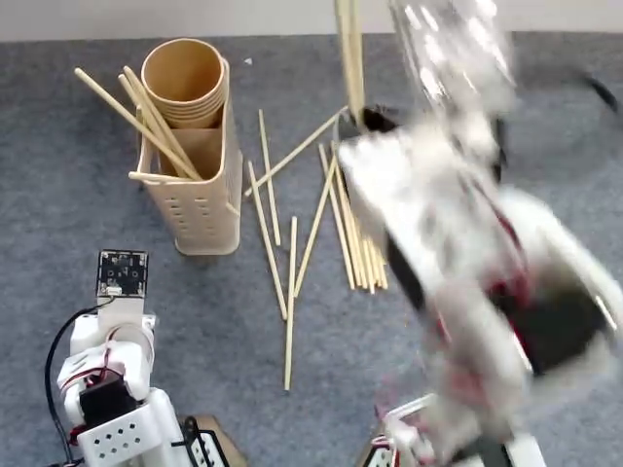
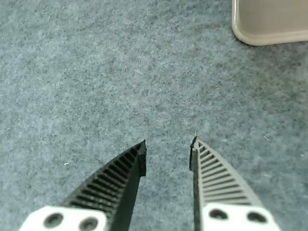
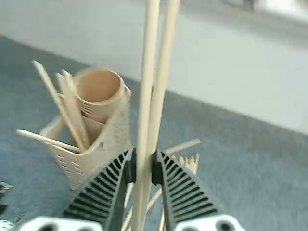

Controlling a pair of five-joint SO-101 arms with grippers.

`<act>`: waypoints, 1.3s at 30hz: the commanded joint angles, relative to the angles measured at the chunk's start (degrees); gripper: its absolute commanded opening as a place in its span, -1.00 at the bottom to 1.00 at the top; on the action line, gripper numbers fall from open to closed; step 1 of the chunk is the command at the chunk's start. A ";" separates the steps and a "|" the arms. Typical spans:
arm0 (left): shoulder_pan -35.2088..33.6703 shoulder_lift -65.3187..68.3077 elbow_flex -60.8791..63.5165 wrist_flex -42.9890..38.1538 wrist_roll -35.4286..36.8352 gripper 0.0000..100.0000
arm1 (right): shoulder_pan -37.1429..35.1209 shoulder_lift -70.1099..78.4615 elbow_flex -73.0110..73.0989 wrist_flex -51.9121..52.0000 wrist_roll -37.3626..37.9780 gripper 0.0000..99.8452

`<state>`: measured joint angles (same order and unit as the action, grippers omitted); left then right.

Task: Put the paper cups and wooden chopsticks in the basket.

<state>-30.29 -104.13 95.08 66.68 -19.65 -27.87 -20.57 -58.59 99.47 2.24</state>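
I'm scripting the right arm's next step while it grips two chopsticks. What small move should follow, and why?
Probably carry the right gripper sideways over the basket: it is shut on two chopsticks held upright, and the basket section beside the paper cups already holds other chopsticks.

Matt wood chopsticks (image 1: 360,253) & paper cups (image 1: 185,78), smooth plast. basket (image 1: 204,209), rough carpet (image 1: 78,195).

Bright, even light from above; soft short shadows beside the chopsticks (image 1: 290,292)
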 commanded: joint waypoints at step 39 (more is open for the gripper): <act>3.47 -0.13 1.54 -0.09 -0.62 -0.66 | -9.10 -12.18 87.34 -92.53 6.42 -0.99</act>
<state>-27.65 -104.13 96.04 66.68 -19.65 -31.03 -33.49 29.67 17.63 3.91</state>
